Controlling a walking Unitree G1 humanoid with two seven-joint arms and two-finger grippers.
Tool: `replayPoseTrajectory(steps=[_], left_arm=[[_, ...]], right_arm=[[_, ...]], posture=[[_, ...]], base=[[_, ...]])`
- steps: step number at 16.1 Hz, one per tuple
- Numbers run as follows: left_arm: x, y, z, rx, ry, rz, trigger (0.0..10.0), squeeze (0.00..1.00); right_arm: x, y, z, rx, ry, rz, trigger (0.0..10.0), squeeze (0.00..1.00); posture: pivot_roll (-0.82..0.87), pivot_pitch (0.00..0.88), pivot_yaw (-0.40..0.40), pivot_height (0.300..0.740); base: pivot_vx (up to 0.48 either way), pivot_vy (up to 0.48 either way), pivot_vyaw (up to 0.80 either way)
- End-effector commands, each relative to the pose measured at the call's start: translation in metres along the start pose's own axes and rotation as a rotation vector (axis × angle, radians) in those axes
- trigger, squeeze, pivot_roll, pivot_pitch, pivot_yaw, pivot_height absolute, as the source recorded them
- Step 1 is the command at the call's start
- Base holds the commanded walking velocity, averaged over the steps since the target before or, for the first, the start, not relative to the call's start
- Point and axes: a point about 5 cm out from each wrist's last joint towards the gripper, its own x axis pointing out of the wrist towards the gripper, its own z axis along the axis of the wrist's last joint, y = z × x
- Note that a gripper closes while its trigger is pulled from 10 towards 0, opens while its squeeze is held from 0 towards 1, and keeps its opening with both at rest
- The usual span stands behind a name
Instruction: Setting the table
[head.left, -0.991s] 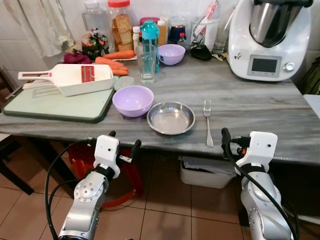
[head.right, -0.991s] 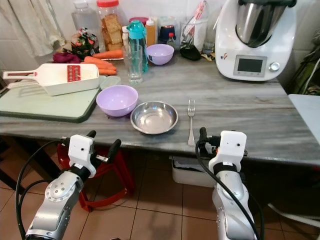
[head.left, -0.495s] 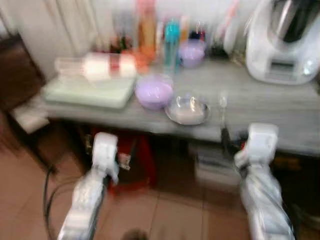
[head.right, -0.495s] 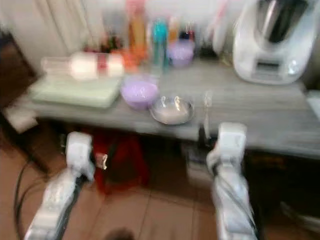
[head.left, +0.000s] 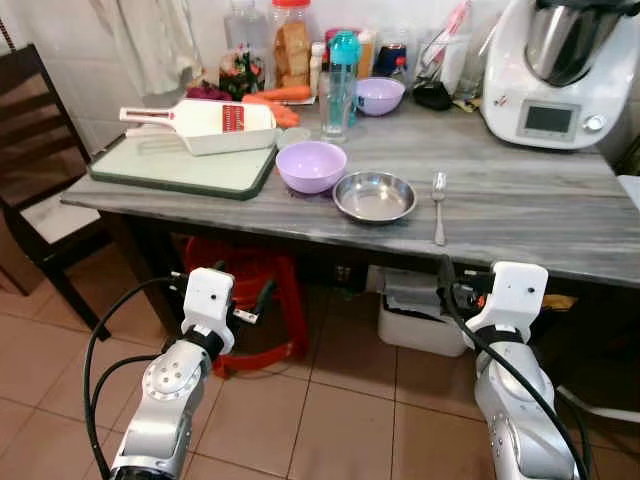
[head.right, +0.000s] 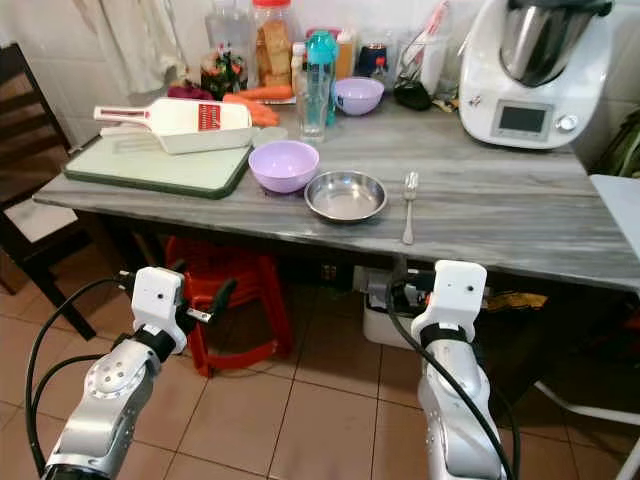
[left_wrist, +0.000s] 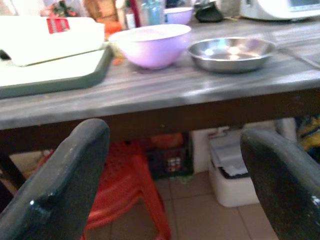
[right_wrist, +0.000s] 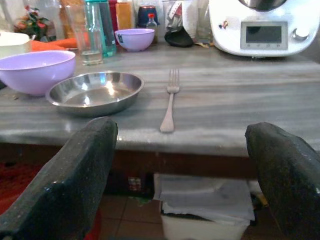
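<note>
On the grey marble table (head.left: 540, 215), a steel plate (head.left: 375, 196) lies near the front edge. A purple bowl (head.left: 312, 165) stands to its left and a fork (head.left: 438, 207) lies to its right. Behind them are a drinking glass (head.left: 333, 118) and a second purple bowl (head.left: 380, 95). Both arms hang in front of the table, slightly above the height of its top. My left gripper (head.left: 222, 283) is open and holds nothing; its wide-spread fingers (left_wrist: 65, 175) frame the bowl and plate. My right gripper (right_wrist: 180, 130) is also open and holds nothing, facing the fork.
A green cutting board (head.left: 180, 165) bears a white slicer (head.left: 205, 125) at the table's left. A white kitchen machine (head.left: 560, 60) stands back right; jars, carrots and a teal bottle (head.left: 343, 60) line the wall. A dark chair (head.left: 40, 150) stands left. A red stool (head.left: 250, 290) and a white box (head.left: 420, 315) sit under the table.
The whole picture has shifted: the camera has moved back from the table, after a blurred moment, and the table now looks farther away. Both grippers hang open as before.
</note>
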Motion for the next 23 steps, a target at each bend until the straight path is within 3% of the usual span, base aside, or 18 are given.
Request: replayPoseTrajectory(steps=[1,6,11,17,23], left_arm=[[0.002,-0.0022,0.0069,0.01,-0.029,-0.027,10.0,0.0],[0.0021,-0.0071,0.0076,0.009,-0.033,-0.054,10.0,0.0],[0.0019,-0.0086,0.0072,-0.001,-0.035,-0.068,10.0,0.0],[0.0024,-0.0095,0.0066,-0.005,-0.034,-0.076,10.0,0.0],[0.0023,-0.0096,0.006,-0.012,-0.033,-0.076,10.0,0.0]], right_arm=[[0.0001,-0.0034,0.0052,-0.001,-0.022,-0.021,10.0,0.0],[0.0,-0.0046,0.0036,0.006,-0.01,-0.025,10.0,0.0],[0.0008,-0.0049,0.0026,0.008,-0.007,-0.019,10.0,0.0],[0.0012,-0.0045,0.0023,-0.008,-0.009,-0.009,10.0,0.0],[0.0017,-0.0051,0.0024,-0.004,-0.008,-0.01,10.0,0.0]], posture=[[-0.04,0.0,0.04,0.74],[-0.04,0.0,0.038,0.74],[-0.04,0.0,0.036,0.74],[-0.04,0.0,0.033,0.74],[-0.04,0.0,0.031,0.74]], base=[[0.0,0.0,0.0],[0.0,0.0,0.0],[0.0,0.0,-0.63],[0.0,-0.04,0.0],[0.0,-0.353,0.0]])
